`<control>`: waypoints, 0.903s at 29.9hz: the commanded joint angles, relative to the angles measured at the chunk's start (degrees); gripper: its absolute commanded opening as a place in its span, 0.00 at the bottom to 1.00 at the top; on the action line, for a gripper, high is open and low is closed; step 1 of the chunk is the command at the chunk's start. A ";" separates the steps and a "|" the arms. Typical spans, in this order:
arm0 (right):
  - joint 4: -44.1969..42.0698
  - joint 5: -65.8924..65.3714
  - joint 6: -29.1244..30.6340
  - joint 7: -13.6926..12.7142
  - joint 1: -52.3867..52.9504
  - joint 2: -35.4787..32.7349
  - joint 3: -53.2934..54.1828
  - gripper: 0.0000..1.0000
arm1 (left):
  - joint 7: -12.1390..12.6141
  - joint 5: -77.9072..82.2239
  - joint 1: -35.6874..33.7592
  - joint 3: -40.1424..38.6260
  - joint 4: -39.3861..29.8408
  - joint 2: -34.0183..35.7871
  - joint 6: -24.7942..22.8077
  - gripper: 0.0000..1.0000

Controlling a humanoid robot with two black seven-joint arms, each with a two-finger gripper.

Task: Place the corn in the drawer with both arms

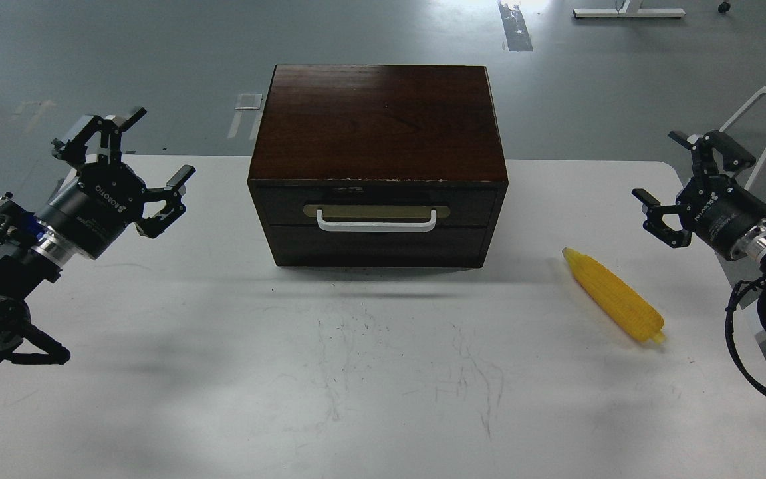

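left claw [150,150] spread wide, fingers apart, holding nothing. hovering over the left part of the desk [223,372], well apart from the cabinet [378,126]. silver wrist ring and cables visible behind it, white lettering on the claw body.

right claw [672,179] also spread, fingers apart, empty. sitting near the right desk edge, above and right of the corn [612,295], not touching it.

corn lying flat on the white desk, right of the cabinet and a little nearer the camera. clear gap to the cabinet's right side. angled diagonally: tapered tip toward upper left, pointing roughly at the cabinet's lower right corner; blunt stub end toward lower right. bright yellow, nothing on or against it.

cabinet centred at the back of the desk, dark brown wood, top bare. drawer [378,203] in the upper half of the front, fully closed, flush with the frame. white bar handle [376,223] across a beige oval plate [376,211]. plain dark panel [378,245] below it without handle.

desk surface white, scuffed with faint dark scratches in the middle front. grey floor [157,60] beyond, white frame [765,116] at far right past the desk edge.
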 commanded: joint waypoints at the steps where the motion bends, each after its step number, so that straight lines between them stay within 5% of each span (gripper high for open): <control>1: 0.05 0.00 0.00 0.00 -0.19 0.01 0.01 1.00 | 0.00 0.12 0.57 -0.24 0.00 -0.02 0.00 0.99; 21: -0.04 -0.26 0.00 0.00 0.08 0.01 0.18 1.00 | 0.00 8.82 0.05 -0.68 0.18 1.82 0.00 0.99; 27: -0.21 -0.53 0.00 0.00 -0.10 -0.26 0.18 1.00 | 0.00 23.89 -9.95 -1.47 -1.31 7.00 0.00 0.99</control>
